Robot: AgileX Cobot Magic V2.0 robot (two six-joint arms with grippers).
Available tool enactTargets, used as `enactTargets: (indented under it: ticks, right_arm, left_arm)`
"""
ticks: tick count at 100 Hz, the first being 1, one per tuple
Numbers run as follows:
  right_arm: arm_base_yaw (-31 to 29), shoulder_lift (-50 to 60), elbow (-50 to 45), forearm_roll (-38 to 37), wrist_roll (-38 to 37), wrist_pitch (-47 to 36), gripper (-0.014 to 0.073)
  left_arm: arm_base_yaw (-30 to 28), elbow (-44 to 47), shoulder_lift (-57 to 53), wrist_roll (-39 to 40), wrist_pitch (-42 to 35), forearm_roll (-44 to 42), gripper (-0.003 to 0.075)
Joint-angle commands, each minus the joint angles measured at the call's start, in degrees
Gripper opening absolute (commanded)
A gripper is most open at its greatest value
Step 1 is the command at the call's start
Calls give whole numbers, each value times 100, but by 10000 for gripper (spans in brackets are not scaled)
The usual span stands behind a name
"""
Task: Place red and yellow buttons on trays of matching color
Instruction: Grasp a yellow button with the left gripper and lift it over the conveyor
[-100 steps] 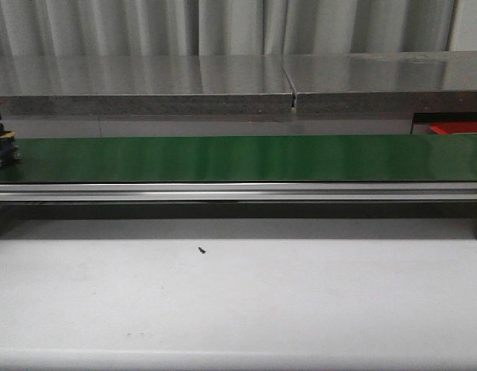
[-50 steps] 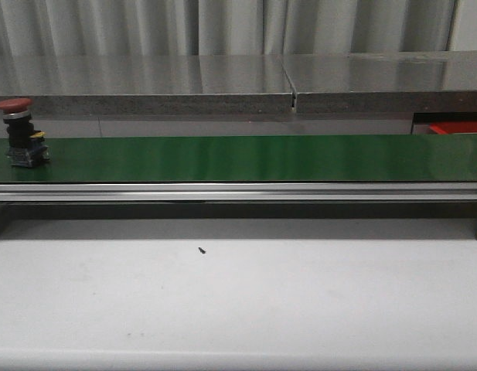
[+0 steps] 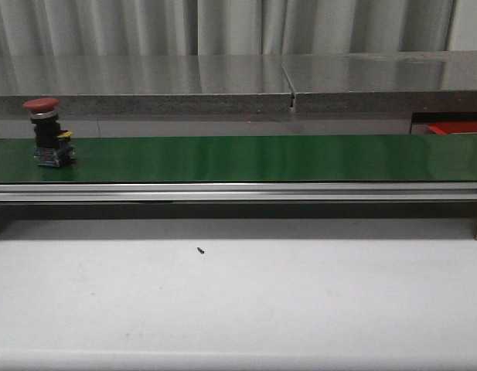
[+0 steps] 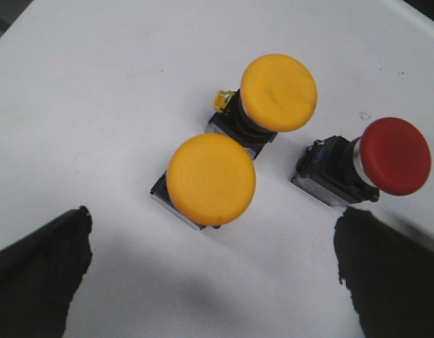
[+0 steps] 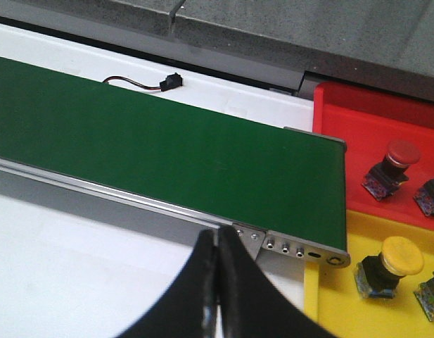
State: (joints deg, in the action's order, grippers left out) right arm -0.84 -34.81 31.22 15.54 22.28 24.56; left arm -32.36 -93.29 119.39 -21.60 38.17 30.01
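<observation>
Red button (image 3: 48,131) upright on green belt (image 3: 246,158), cap up, long axis vertical. Left gripper (image 4: 209,282) fingers apart; right gripper (image 5: 218,282) fingers together.

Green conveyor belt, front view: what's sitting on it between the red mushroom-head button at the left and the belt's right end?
Nothing: in the front view the green conveyor belt is bare from the red mushroom-head button to its right end.

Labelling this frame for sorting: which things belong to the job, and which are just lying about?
Job: red button on the green belt; red tray; yellow tray; two yellow buttons and a red one under the left wrist.

Lying about: black speck; wired connector.
</observation>
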Motion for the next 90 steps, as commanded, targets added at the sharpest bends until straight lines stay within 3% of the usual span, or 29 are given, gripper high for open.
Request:
enactTargets:
  ticks: [1,42,54,66,78,90]
  right_arm:
    - [3,4,151,60,34,-391,-66]
    - [3,4,151,60,34,-391,-66]
    - [3,4,151,60,34,-391,-66]
    - [3,4,151,60,34,-391,-66]
    - [3,4,151,60,34,-391,-66]
    - [3,4,151,60,34,-391,-66]
  left_arm:
    - [-9,-397,-101,7,-49,111,652]
    - [-9,-1074,549,7,26,82,652]
    - [-9,-1083,611,7,14,82,606]
    - [-9,-1083,619,7,-5,82,450]
    - [-9,-1099,607,7,-19,136,194]
    - [-9,-1275,582,7,235,206,-7]
